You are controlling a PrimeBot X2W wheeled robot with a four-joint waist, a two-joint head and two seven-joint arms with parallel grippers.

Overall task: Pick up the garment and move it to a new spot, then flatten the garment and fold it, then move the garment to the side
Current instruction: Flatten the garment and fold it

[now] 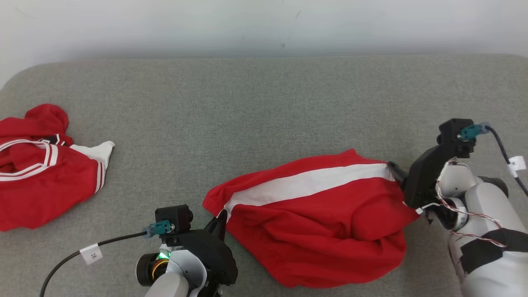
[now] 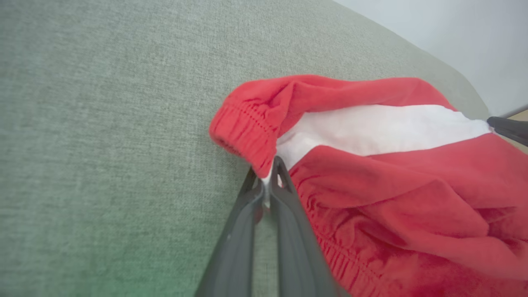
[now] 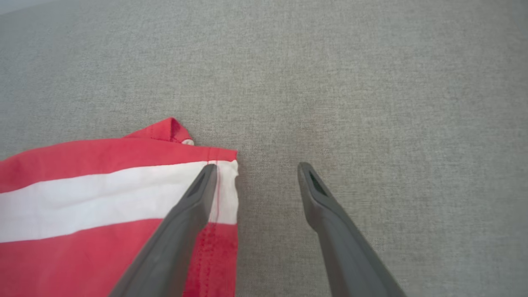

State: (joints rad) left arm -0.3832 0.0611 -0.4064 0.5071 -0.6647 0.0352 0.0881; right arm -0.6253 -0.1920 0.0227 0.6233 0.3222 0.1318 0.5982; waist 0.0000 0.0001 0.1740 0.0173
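Red cloth with a white stripe: the garment point(image 1: 321, 214) lies crumpled on the grey fabric surface point(image 1: 264, 90), directly between the two pincers, its long axis running from one to the other. Nearest, the left pincer point(image 1: 220, 220) is clenched on the elastic hem at its end; the left wrist view shows the fingertips pinching fabric. At the other end the right pincer point(image 1: 395, 170) is released. The right wrist view shows one finger point(image 3: 198, 194) over the hem corner and the other over bare surface, a detail the head view hides. Judgement: the right must close before any lift. Well apart beyond the left pincer lies a second red garment point(image 1: 41, 177).
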